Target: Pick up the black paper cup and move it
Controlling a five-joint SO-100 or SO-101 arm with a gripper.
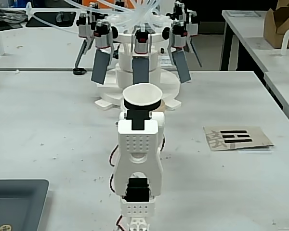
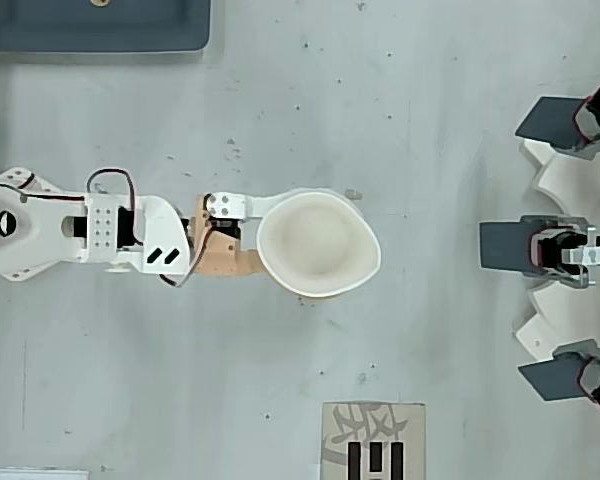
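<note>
While clamped in the claw (image 2: 280,245), carries the black paper cup (image 2: 318,243) upright above the worktop (image 2: 400,120), short of the white dispenser rig (image 1: 139,72). Next: probably lower, then release.

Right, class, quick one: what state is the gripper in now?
Gripper: shut on the black paper cup, whose rim is squeezed out of round.
</note>
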